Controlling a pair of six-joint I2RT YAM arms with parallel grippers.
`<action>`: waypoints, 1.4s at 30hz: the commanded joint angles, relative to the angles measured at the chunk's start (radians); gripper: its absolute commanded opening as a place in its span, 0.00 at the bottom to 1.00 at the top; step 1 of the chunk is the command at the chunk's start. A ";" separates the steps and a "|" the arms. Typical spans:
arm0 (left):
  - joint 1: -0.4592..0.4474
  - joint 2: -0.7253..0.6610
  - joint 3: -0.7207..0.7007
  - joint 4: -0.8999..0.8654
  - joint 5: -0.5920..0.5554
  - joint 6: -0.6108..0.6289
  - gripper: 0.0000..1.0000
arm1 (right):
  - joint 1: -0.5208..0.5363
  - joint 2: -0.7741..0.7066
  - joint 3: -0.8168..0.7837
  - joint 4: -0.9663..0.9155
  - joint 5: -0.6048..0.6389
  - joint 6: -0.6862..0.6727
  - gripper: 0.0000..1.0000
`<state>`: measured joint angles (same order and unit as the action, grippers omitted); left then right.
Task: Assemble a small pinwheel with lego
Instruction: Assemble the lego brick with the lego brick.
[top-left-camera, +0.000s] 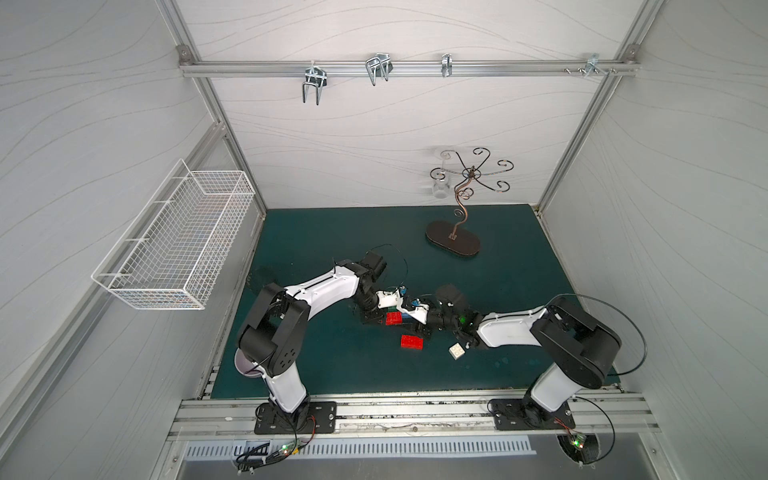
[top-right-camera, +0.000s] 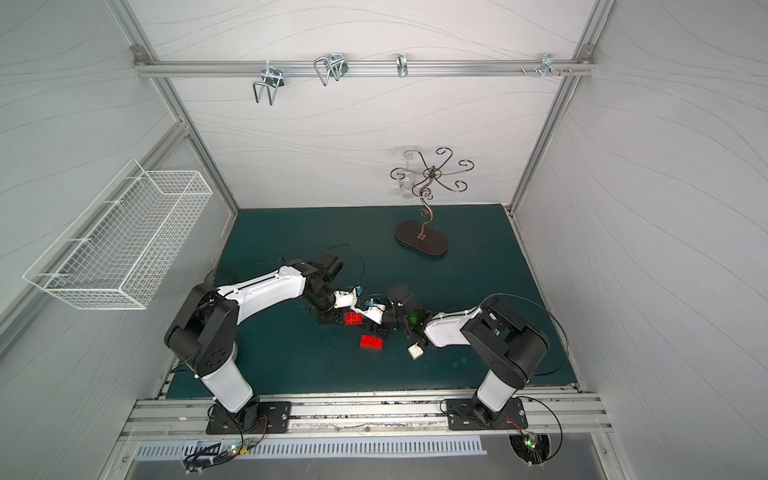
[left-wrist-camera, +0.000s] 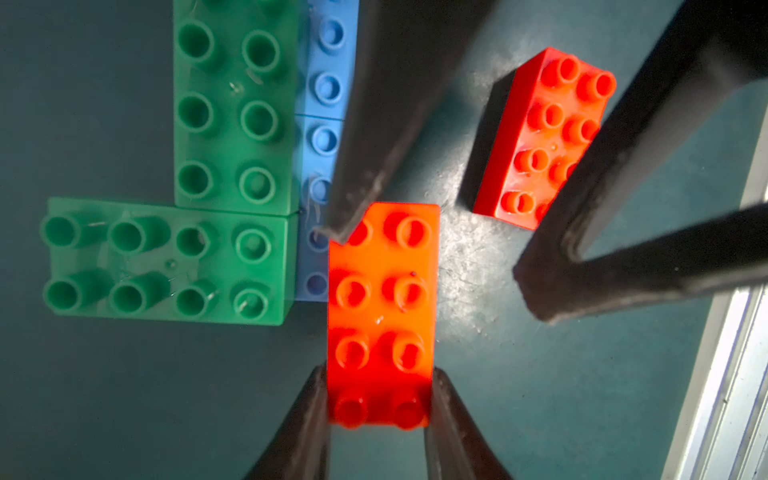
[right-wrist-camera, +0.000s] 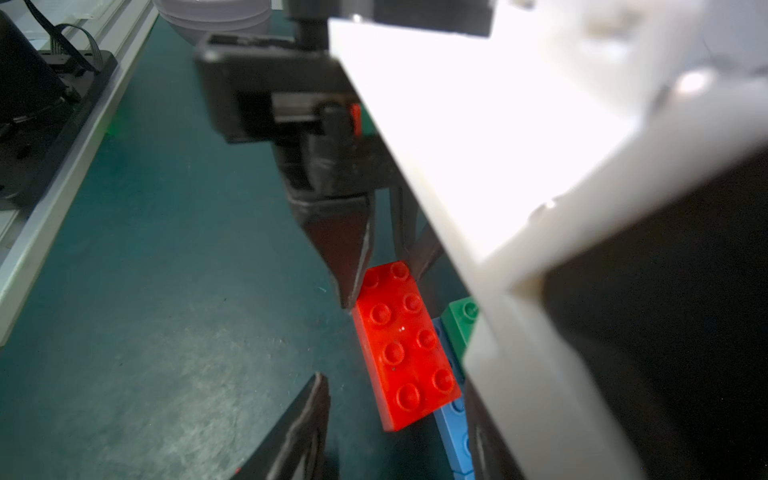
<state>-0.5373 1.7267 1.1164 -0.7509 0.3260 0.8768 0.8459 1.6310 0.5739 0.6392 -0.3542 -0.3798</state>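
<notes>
In the left wrist view two green bricks (left-wrist-camera: 232, 104) form an L on top of blue bricks (left-wrist-camera: 326, 87). My left gripper (left-wrist-camera: 380, 374) is shut on one end of a red brick (left-wrist-camera: 382, 291), whose other end lies against the blue bricks. My right gripper (right-wrist-camera: 395, 382) stands open astride that red brick's (right-wrist-camera: 405, 345) far end; one of its fingers (left-wrist-camera: 374, 124) touches the brick's corner. A second red brick (top-left-camera: 412, 342) and the white brick (top-left-camera: 457, 351) lie loose on the mat nearer the front. Both top views show the arms meeting mid-table over the held red brick (top-right-camera: 353, 318).
A dark wire stand (top-left-camera: 453, 239) stands on the green mat at the back right. A white wire basket (top-left-camera: 174, 245) hangs on the left wall. A pale bowl (top-left-camera: 245, 365) sits behind the left arm's base. Metal rails run along the front edge.
</notes>
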 joint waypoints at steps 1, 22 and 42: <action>0.000 0.012 0.029 0.012 0.016 -0.014 0.04 | -0.007 -0.047 -0.003 -0.010 -0.045 0.026 0.54; 0.009 0.026 0.033 0.025 0.025 -0.016 0.05 | 0.042 0.046 0.041 -0.083 -0.003 0.004 0.54; 0.009 0.032 0.054 -0.001 0.049 0.000 0.04 | 0.050 0.066 0.049 -0.209 0.066 -0.081 0.52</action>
<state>-0.5198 1.7397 1.1282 -0.7326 0.3187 0.8677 0.8883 1.6783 0.6292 0.5537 -0.3168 -0.4477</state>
